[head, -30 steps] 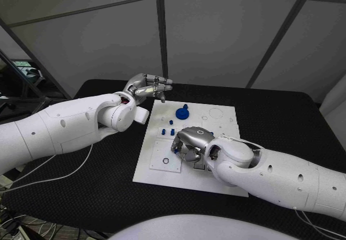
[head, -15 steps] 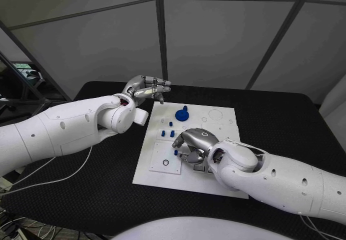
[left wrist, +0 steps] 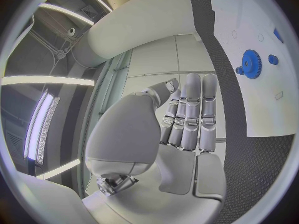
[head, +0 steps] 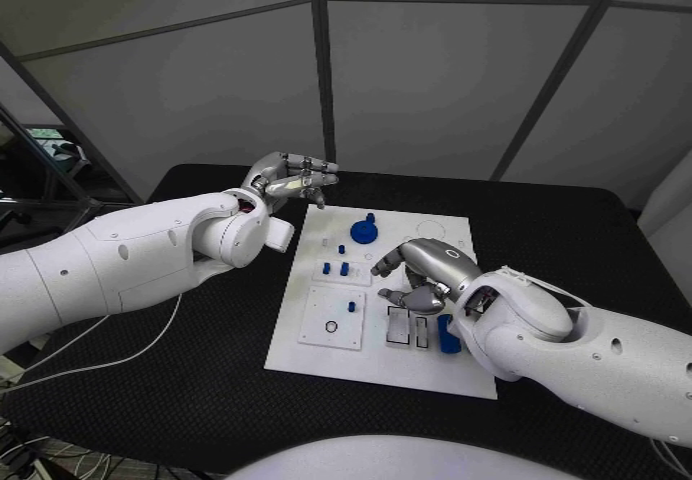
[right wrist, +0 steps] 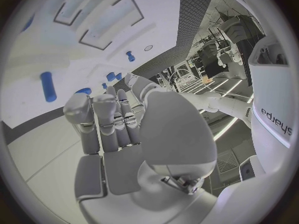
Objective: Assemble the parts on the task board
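One blue gear [head: 365, 229], one task board [head: 447, 236]

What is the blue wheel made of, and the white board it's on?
The blue wheel looks like matte plastic: one even blue, teeth round its edge, no shine. The white board looks like smooth plastic or painted metal, flat with cut-out shapes; I can't tell which.

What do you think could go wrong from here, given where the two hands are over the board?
1. The right hand hovers low over the task board among small blue pegs; a careless sweep could knock them over.
2. A blue cylinder lies loose beside the right wrist; the forearm might roll it off the board.
3. The left hand is raised past the board's far edge, near the blue gear; a descent could bump it.
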Action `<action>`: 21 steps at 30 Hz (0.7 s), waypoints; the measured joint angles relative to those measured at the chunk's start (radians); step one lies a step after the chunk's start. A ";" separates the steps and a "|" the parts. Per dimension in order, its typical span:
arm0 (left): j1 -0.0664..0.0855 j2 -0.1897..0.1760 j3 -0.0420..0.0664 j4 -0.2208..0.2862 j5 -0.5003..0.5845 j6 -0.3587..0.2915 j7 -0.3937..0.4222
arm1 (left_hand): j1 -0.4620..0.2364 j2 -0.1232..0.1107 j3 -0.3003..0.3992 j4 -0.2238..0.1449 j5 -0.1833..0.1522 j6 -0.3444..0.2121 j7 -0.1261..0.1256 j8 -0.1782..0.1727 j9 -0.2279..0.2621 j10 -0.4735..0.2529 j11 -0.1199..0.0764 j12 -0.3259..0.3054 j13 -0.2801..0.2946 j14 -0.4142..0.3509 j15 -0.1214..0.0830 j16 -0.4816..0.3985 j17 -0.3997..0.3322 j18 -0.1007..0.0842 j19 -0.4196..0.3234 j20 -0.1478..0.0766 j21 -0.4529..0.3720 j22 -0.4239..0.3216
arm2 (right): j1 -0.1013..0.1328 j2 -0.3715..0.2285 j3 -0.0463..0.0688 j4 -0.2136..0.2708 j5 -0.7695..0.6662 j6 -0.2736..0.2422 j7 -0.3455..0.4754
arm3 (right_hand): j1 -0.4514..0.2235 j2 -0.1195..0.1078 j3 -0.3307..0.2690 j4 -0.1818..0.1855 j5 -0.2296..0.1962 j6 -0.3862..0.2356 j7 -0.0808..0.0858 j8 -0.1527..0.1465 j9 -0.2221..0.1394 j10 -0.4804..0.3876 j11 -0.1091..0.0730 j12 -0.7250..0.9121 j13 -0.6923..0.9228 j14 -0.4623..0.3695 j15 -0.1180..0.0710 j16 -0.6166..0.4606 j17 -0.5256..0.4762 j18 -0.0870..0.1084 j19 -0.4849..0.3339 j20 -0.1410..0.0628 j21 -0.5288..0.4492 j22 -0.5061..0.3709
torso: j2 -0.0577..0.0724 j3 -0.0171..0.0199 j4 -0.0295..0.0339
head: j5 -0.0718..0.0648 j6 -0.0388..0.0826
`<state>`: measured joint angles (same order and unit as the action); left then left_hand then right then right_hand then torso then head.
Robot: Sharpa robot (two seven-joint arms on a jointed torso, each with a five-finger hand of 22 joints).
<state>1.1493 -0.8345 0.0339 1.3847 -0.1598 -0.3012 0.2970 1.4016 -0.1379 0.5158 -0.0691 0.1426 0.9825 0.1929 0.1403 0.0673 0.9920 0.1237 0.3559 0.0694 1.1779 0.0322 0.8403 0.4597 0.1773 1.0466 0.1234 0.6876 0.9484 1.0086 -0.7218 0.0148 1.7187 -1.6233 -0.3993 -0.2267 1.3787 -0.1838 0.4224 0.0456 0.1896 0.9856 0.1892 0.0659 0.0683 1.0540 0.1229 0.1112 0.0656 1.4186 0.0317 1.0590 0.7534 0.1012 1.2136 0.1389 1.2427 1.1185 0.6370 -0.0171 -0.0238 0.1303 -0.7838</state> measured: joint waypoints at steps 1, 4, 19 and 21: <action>0.000 0.000 0.000 -0.001 0.000 0.000 0.000 | 0.000 0.000 0.000 0.000 0.000 0.000 0.000 0.000 0.000 0.000 0.000 0.000 0.000 0.000 0.000 0.000 0.000 0.000 0.000 0.000 0.000 0.000 | 0.005 -0.009 0.005 0.003 0.003 0.002 -0.001 | 0.000 0.000 0.000 0.000 0.000 0.003 -0.003 0.000 0.000 0.000 0.000 0.001 0.000 0.000 0.000 0.000 -0.003 0.000 0.000 0.000 0.000 -0.001 | 0.000 0.0000 0.0000 | 0.000 0.000; 0.000 0.000 0.000 -0.001 0.000 0.000 0.000 | 0.000 0.000 0.000 0.000 0.000 0.000 0.000 0.000 0.000 0.000 0.000 0.000 0.000 0.000 0.000 0.000 0.000 0.000 0.000 0.000 0.000 0.000 | 0.022 -0.038 0.015 0.002 0.013 0.016 -0.004 | 0.000 0.000 -0.010 0.002 0.005 0.005 -0.005 0.000 0.000 -0.002 -0.002 0.001 0.000 0.004 -0.004 -0.008 -0.014 0.000 0.000 0.000 -0.002 -0.007 | 0.000 0.0000 -0.0004 | -0.003 0.002; 0.000 0.003 -0.002 -0.007 0.000 0.001 0.000 | 0.000 0.000 0.000 0.000 0.000 0.000 0.000 0.000 0.000 0.000 0.000 0.000 0.000 -0.004 -0.004 0.000 0.000 0.000 0.000 0.000 0.000 0.000 | 0.045 -0.086 0.022 -0.048 0.005 0.156 -0.041 | 0.010 -0.012 -0.121 0.024 0.017 -0.007 -0.024 0.000 0.000 -0.046 -0.017 0.025 0.000 -0.014 -0.013 -0.077 -0.117 0.016 -0.043 -0.010 -0.073 -0.084 | 0.001 -0.0003 0.0012 | -0.017 0.006; 0.000 0.003 -0.002 -0.007 0.000 0.001 0.000 | 0.000 0.000 0.000 0.000 0.000 0.000 0.000 0.000 0.000 0.000 0.000 0.000 0.000 -0.004 -0.004 0.000 -0.001 0.000 0.000 0.000 0.000 0.000 | 0.045 -0.086 0.022 -0.053 0.003 0.168 -0.044 | 0.018 -0.012 -0.128 0.026 0.017 -0.007 -0.025 0.000 0.000 -0.050 -0.014 0.031 0.000 -0.020 -0.012 -0.085 -0.129 0.016 -0.048 -0.012 -0.081 -0.093 | 0.001 -0.0003 0.0018 | -0.020 0.007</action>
<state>1.1489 -0.8312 0.0315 1.3775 -0.1596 -0.3003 0.2969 1.4016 -0.1379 0.5159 -0.0691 0.1426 0.9825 0.1928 0.1403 0.0674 0.9921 0.1236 0.3559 0.0695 1.1742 0.0285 0.8403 0.4590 0.1773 1.0467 0.1234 0.6876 0.9486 1.0541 -0.8080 0.0365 1.6658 -1.6206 -0.2309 -0.2705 1.3967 -0.1956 0.2942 0.0718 0.2061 0.9782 0.1642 0.0659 0.0681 1.0037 0.1088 0.1420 0.0655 1.3986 0.0195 0.9738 0.6247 0.1171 1.1652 0.1268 1.1615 1.0254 0.6377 -0.0174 -0.0220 0.1099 -0.7772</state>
